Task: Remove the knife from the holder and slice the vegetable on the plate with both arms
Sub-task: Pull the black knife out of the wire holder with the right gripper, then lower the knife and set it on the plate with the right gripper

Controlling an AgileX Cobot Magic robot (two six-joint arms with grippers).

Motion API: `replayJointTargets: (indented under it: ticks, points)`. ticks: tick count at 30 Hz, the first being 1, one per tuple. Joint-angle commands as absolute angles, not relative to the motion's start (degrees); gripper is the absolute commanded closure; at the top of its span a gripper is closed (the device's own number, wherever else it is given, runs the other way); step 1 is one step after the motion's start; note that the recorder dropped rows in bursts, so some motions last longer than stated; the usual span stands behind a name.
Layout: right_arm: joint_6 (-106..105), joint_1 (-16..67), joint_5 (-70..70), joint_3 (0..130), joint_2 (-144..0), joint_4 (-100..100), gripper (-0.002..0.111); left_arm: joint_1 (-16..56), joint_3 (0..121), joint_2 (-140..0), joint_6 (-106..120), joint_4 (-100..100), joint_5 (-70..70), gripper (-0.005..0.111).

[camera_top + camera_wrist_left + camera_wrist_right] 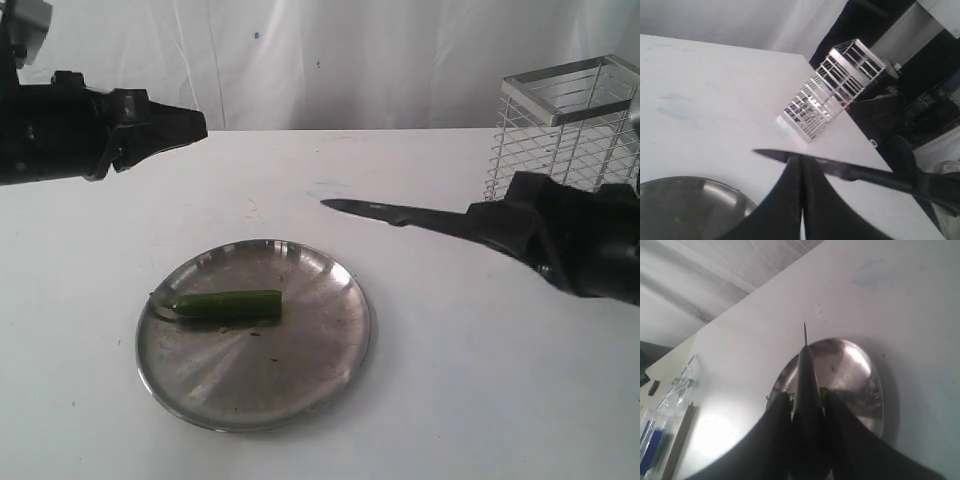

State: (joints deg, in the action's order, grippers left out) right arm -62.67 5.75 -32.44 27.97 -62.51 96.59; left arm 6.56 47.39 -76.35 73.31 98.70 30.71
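White table (450,420) carries everything here. On its far right corner stands the wire holder (565,130), upright, and I can see nothing inside it. The steel plate (300,395) lies near the front edge, a little left of the middle. Your right gripper (492,224) is closed around the black handle of the knife (390,212). It holds the knife in the air between the holder and the plate, with the tip pointing toward the left side of the table. Your left gripper (196,124) hangs above the far left part of the table, its fingers pressed together with nothing in them. The green pepper (228,304) lies flat on the left half of the plate, its thin stem end at the rim.

I judge the first step done: the knife is out of the holder, and the carry to the plate is in hand. Next you need to open the left gripper and lower it to steady one end of the pepper. Then bring the blade across the pepper, away from those fingers. I cannot tell which way the cutting edge faces, so check it before you press down.
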Motion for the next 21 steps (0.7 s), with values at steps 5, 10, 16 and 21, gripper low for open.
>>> replayJointTargets:
  ticks: [5, 10, 16, 21]
  points:
    - [-67.4, 5.8, -36.0, 24.1, -70.1, 99.9, 0.108, 6.0, 47.4, -75.3, 73.5, 99.9, 40.4, 0.107]
    - [-67.7, 5.8, -36.2, 25.2, -76.6, 99.9, 0.108, 6.0, 47.4, -75.3, 74.8, 99.9, 40.2, 0.107]
    - [-67.7, 5.8, -38.3, 29.8, -81.1, 99.9, 0.108, 6.0, 47.4, -75.3, 75.5, 99.9, 40.3, 0.107]
    - [-67.7, 5.8, -41.0, 33.3, -86.3, 99.9, 0.108, 6.0, 47.4, -75.3, 75.6, 99.9, 40.3, 0.107]
